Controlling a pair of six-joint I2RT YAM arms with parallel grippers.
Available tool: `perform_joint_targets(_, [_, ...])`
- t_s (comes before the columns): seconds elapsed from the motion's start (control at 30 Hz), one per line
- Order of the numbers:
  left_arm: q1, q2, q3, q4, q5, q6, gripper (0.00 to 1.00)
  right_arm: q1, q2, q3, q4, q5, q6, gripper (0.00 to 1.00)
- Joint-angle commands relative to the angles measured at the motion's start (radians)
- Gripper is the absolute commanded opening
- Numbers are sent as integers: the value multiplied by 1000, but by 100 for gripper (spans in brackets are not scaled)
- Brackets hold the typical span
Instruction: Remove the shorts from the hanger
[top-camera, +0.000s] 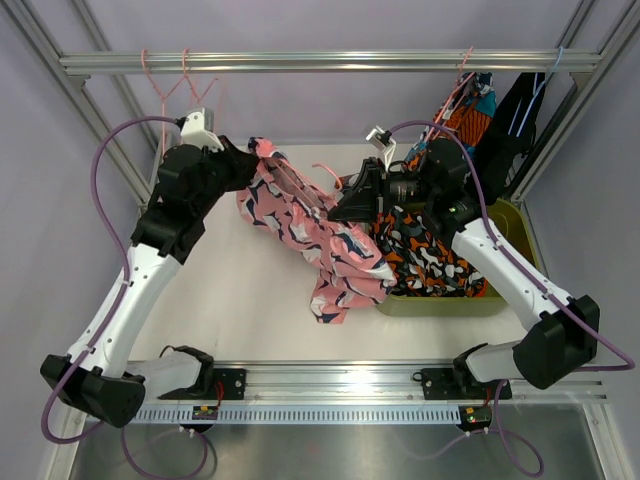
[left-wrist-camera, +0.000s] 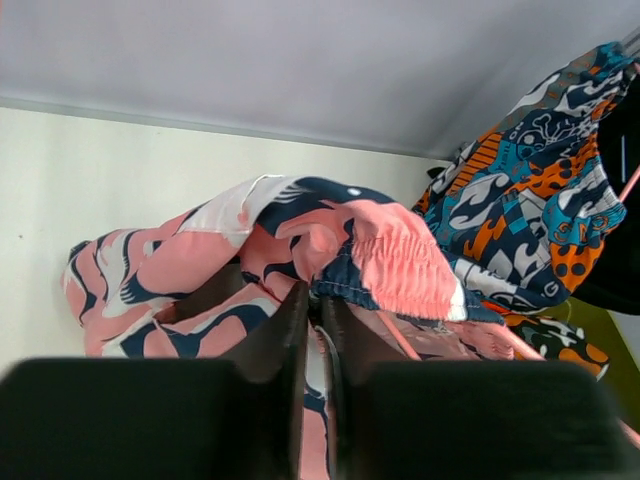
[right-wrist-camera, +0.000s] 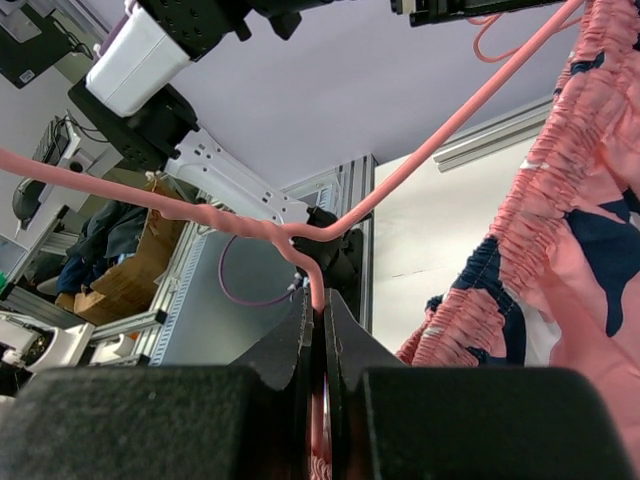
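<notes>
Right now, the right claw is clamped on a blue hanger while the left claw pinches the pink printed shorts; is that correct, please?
Not quite: the hanger clamped in the right claw is pink, not blue, as the right wrist view shows. The rest stands: the left claw does pinch the pink printed shorts.

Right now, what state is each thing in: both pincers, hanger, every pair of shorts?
Left pincer: shut on pink shorts.
Right pincer: shut on pink hanger.
Pink shorts: waistband lifted, lower end hanging above table.
Teal print shorts: hanging from rail.
Black shorts: hanging from rail.
Camouflage shorts: lying in green bin.
</notes>
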Motion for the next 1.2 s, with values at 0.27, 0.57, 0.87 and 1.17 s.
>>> perform_joint_targets(0.27, [146,28,140,32,74,46,0,11,-64,35,-406,-20,-382,0])
perform_joint_targets(0.57, [224,80,163,-33,134,46,0,11,-162,-5,-536,-53,-587,0])
perform_joint_targets(0.87, [262,83,136,-108,154,74,0,11,-205,42,-618,-107,-698,0])
perform_joint_targets(1.17, [247,-10,-39,1,580,141,0,14,-162,-14,59,164,-142,0])
